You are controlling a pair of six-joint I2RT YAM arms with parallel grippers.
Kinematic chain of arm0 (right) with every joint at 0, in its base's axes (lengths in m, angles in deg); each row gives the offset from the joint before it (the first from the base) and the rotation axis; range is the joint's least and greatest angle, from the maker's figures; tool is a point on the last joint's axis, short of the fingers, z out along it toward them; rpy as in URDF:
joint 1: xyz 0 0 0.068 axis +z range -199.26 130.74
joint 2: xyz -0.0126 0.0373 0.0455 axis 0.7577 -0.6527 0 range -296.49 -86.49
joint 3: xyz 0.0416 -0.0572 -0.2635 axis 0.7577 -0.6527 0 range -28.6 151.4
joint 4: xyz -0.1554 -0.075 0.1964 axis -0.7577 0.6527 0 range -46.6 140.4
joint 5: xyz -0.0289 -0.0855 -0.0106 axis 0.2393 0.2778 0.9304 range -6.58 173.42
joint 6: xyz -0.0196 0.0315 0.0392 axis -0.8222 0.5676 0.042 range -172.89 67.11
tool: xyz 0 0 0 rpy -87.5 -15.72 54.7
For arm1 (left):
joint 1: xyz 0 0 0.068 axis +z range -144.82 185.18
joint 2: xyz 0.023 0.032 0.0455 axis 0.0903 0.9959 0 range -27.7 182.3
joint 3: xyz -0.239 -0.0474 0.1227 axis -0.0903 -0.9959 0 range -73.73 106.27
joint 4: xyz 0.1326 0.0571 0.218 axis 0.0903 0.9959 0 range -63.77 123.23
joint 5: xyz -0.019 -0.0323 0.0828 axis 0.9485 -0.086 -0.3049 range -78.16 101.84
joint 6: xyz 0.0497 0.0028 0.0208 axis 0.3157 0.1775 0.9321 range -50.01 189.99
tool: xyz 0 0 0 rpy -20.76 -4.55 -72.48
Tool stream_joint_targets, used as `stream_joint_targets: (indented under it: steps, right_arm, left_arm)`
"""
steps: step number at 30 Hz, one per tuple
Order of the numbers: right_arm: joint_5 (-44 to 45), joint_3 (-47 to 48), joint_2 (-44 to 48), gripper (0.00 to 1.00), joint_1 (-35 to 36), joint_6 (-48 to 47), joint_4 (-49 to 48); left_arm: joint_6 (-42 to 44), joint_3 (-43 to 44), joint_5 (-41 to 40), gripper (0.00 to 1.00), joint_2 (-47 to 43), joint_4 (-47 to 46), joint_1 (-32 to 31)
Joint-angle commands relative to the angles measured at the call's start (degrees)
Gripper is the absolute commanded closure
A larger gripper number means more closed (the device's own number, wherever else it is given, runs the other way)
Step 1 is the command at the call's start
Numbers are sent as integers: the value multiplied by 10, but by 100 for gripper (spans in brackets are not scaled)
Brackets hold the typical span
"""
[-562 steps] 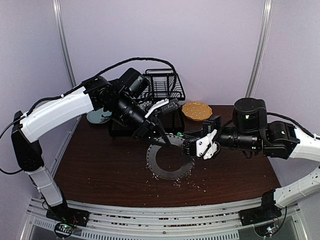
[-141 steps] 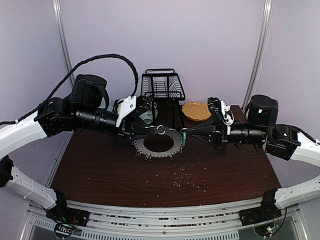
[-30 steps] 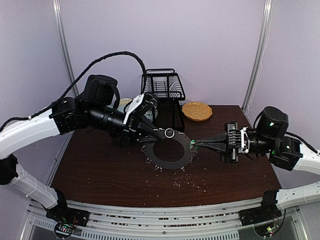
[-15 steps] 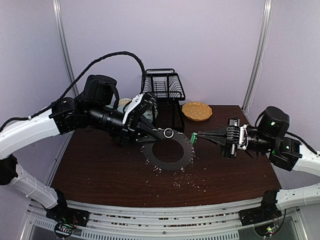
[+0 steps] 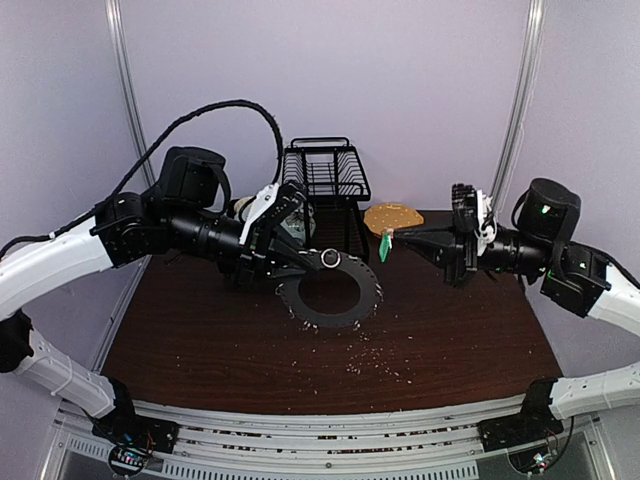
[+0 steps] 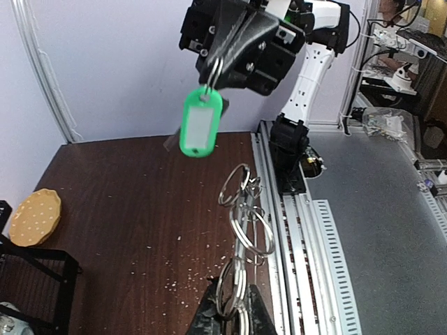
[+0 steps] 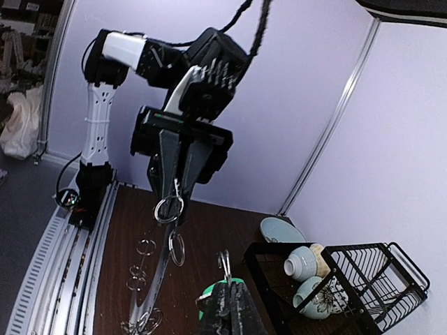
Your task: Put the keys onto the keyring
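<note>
The keyring hangs tilted over the table, with the left gripper clamped on its flat rim beside one wire loop. Beyond it the right gripper pinches the green key, held in the air clear of the ring (nothing threaded yet). This looks like the approach step. Next the key must reach that raised loop and line up squarely with it.
</note>
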Motion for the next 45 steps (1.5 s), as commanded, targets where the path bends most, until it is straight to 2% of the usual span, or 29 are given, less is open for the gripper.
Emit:
stream_joint_targets:
  steps: [1, 4, 10, 16, 21, 38, 45]
  right_arm:
    - [-20, 46, 4, 100, -8, 159, 57]
    - [-10, 46, 6, 100, -8, 216, 42]
    - [-67, 50, -18, 100, -8, 244, 45]
    - [-88, 56, -37, 100, -8, 256, 33]
    - [-79, 45, -49, 100, -7, 257, 9]
    - [-78, 44, -55, 100, 21, 219, 34]
    - [-46, 48, -56, 100, 24, 203, 49]
  left_arm:
    - [35, -5, -64, 100, -55, -53, -4]
    - [47, -3, -62, 100, -51, -44, -4]
    - [69, 9, -63, 100, -52, -29, -4]
    - [75, 13, -50, 100, -49, -27, -4]
    - [75, 12, -45, 100, -48, -26, -4]
    - [71, 13, -45, 100, -48, -26, -4]
    - [69, 12, -42, 100, -48, -24, -4]
